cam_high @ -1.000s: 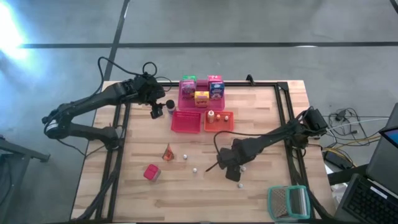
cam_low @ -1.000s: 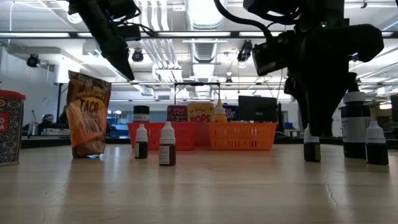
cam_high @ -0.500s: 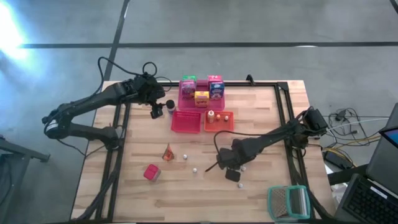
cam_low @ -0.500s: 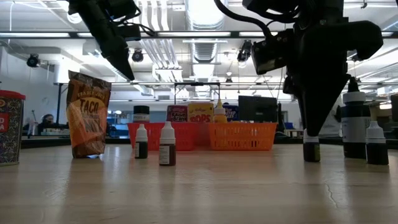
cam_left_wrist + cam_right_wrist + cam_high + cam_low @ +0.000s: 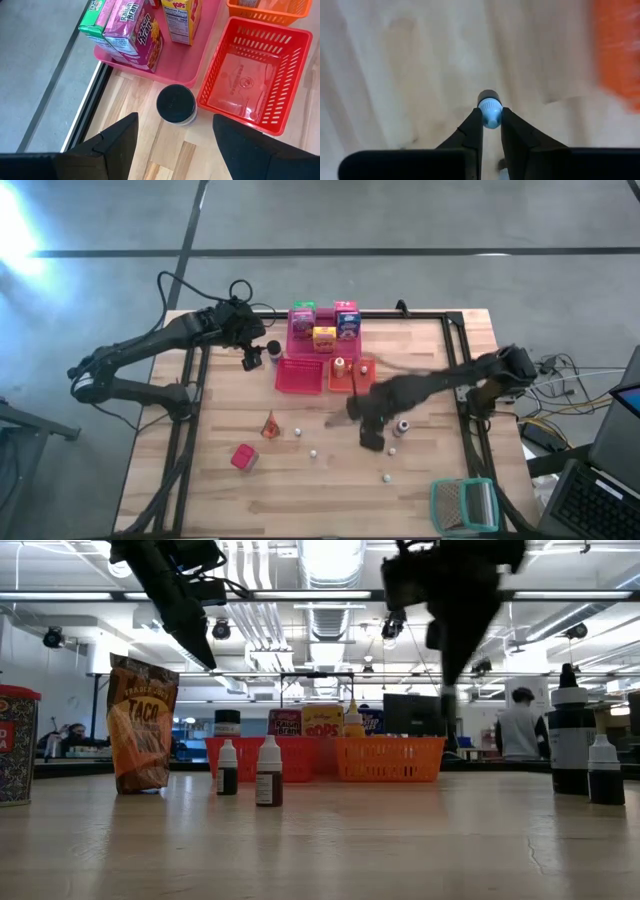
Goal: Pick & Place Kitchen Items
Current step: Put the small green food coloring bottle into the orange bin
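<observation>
Risk sits mostly with the right gripper (image 5: 366, 420), which in the high view shows blurred at centre right of the counter (image 5: 440, 480), just below the orange basket (image 5: 362, 377). A loose bottle (image 5: 402, 426) stands just right of it and a small pale piece (image 5: 385, 477) lies lower down; a swing at this pace could knock either over. The left gripper (image 5: 252, 340) waits at upper left beside a dark jar (image 5: 253, 360), near the red basket (image 5: 300, 376) and the pink tray (image 5: 300, 340) of cartons (image 5: 324, 336).

Low view: the right arm hangs high at upper centre. What its fingers carry is too smeared to tell here. Two small bottles (image 5: 257, 771) stand at centre left before the baskets.

Left wrist view: the left fingers (image 5: 117, 137) stand wide apart and empty, with the jar (image 5: 175, 104) on the counter between and beyond them.

Right wrist view: the right fingers (image 5: 474, 131) pinch a small bottle (image 5: 490, 111) by its blue cap only. So narrow a hold may let it swivel or slip out mid-carry, and then it would drop short of the orange basket at the right edge.
</observation>
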